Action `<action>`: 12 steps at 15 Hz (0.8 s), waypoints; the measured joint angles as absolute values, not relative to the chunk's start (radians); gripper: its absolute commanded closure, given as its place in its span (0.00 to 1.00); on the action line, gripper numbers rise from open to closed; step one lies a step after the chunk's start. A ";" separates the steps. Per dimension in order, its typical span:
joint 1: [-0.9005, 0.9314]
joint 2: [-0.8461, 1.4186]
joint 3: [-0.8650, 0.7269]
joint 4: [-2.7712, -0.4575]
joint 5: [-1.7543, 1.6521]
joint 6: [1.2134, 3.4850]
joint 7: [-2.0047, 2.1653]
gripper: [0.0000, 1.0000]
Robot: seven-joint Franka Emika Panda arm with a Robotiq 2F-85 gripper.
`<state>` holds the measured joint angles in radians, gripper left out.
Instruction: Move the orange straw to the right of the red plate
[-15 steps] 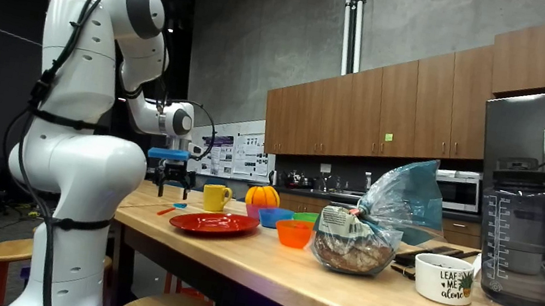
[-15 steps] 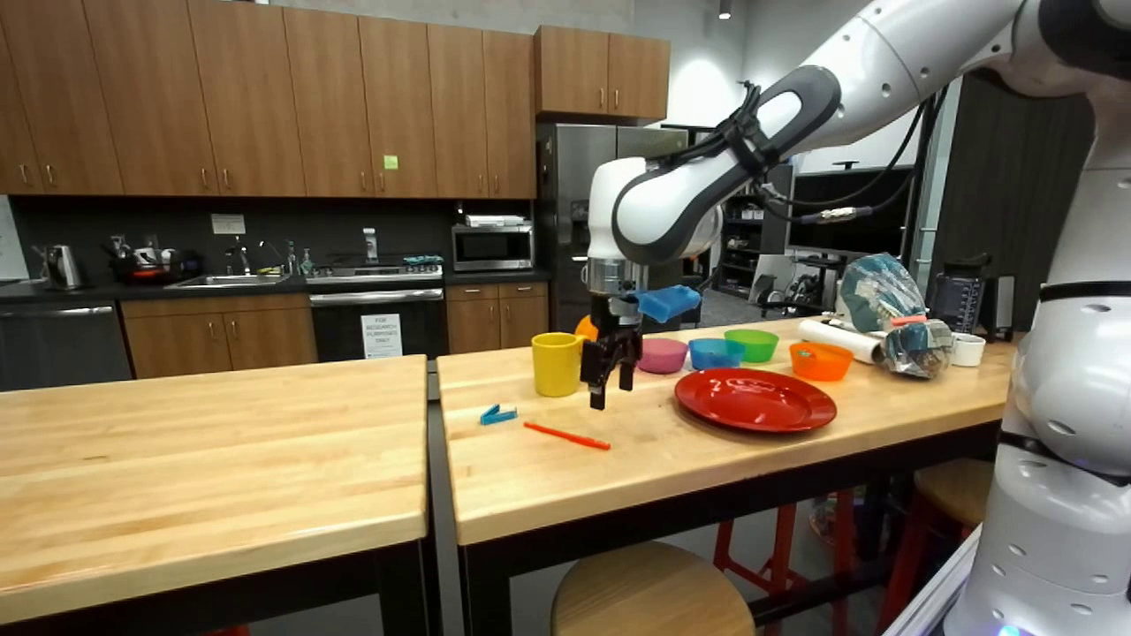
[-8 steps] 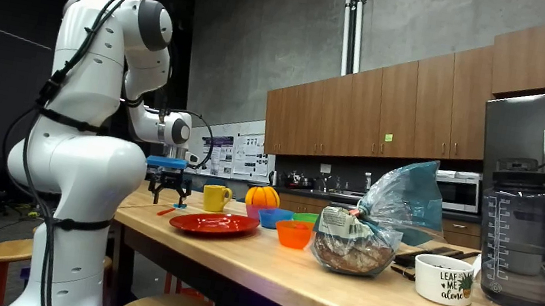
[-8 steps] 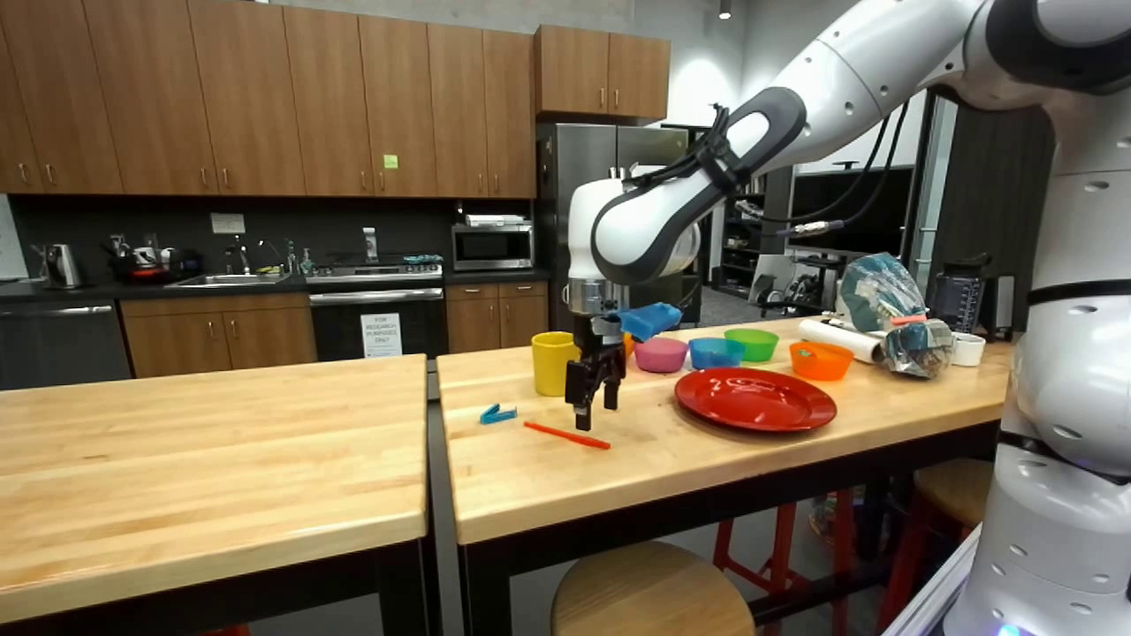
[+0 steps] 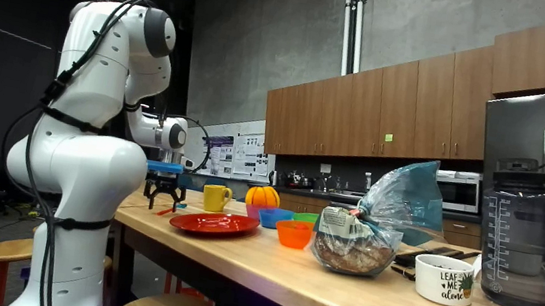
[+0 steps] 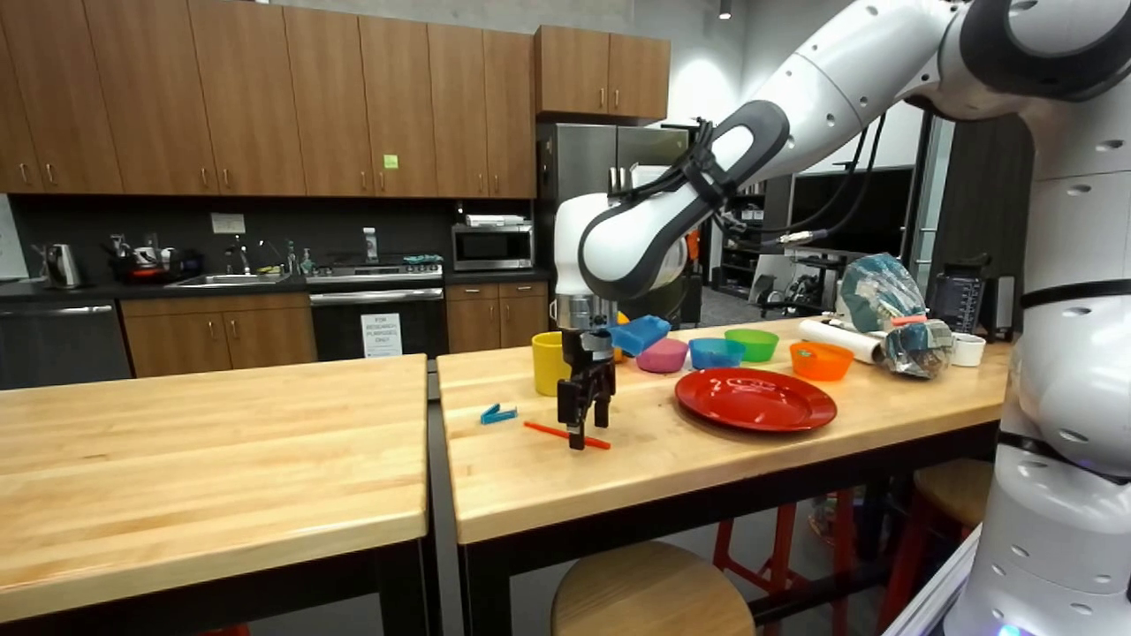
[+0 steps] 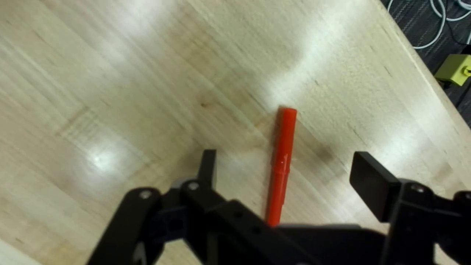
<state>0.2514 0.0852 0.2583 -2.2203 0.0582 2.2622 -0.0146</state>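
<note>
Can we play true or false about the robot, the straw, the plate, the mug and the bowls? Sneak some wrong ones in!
1. The orange straw lies on the table, apart from the red plate. True.
2. The straw is being held tight. False: the gripper is open and not holding it.
3. The yellow mug stands upright on the table. True.
4. The mug is on the plate. False: it stands on the table, away from the plate.
5. In both exterior views, the blue bowl shows between the pink bowl and the green bowl. True.
6. The blue bowl is wider than the plate. False: the plate is wider.
</note>
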 measured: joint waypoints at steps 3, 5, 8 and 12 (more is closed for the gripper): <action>0.258 0.099 0.264 -2.212 0.047 2.262 -0.014 0.54; 0.259 0.101 0.264 -2.204 0.026 2.260 -0.013 0.68; 0.259 0.102 0.264 -2.196 0.010 2.260 -0.012 0.94; 0.260 0.102 0.264 -2.193 -0.002 2.258 -0.009 0.97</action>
